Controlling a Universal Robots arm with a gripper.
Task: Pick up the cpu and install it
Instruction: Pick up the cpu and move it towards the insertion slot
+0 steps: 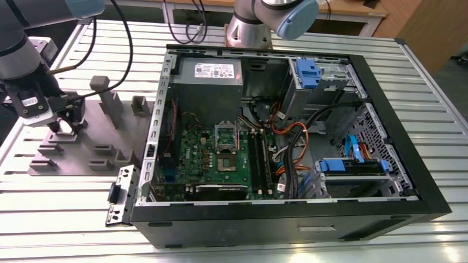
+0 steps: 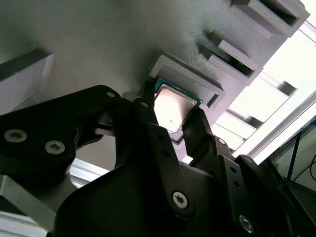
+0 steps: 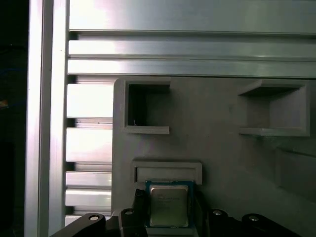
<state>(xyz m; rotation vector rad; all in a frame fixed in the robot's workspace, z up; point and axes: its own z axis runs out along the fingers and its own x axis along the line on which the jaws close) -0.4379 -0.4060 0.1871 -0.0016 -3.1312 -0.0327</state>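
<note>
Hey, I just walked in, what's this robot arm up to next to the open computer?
The arm's hand is down at the grey fixture on the exterior view's left, closed on the cpu by two opposite edges. The chip is at the fixture, not yet in the open computer case, where the motherboard lies exposed.

**A robotics lab bench set up for computer assembly**

The place was a robotics lab or test workshop. The work surface was a table [image 1: 431, 93] of slotted aluminium profiles rather than ordinary furniture. A robot arm [image 1: 252, 27] stood mounted at its far edge with cables [image 1: 194, 22] trailing beside it, and a second arm [image 1: 22, 60] reached in at the exterior view's left. A desktop computer case [image 1: 292, 222] lay open, its motherboard [image 1: 219, 159] exposed. A bare cpu [image 3: 169, 205] sat over a grey fixture plate [image 1: 80, 148] with shaped recesses.
</note>
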